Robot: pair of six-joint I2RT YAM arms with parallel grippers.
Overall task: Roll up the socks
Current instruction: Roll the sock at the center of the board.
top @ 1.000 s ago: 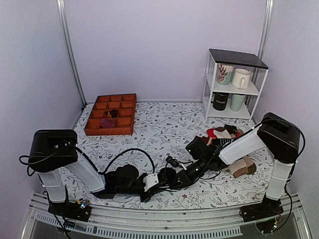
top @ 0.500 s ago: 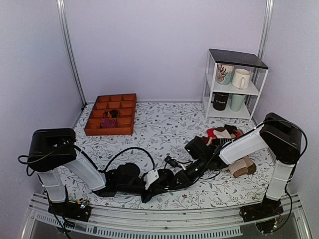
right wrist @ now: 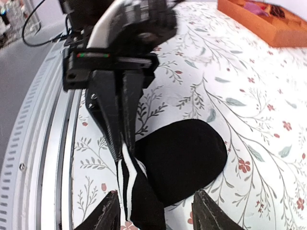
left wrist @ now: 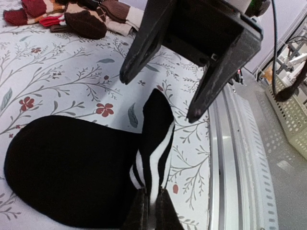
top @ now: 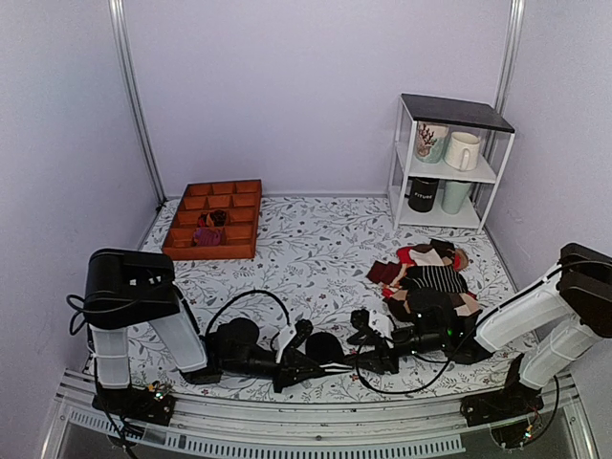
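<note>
Your left arm [top: 177, 330] is folded down low, its forearm lying nearly flat and reaching right along the near edge. Your left gripper [left wrist: 151, 201] is pinched tight, fingers [left wrist: 139, 213] pressed together on the striped end of the socks [left wrist: 72, 167]. Your right arm [top: 516, 320] stretches in low from the right side, its forearm also close to the surface. Your right gripper [right wrist: 156, 191] points straight at the left one, nearly tip to tip, with its fingers [right wrist: 108, 213] spread wide and gripping nothing.
</note>
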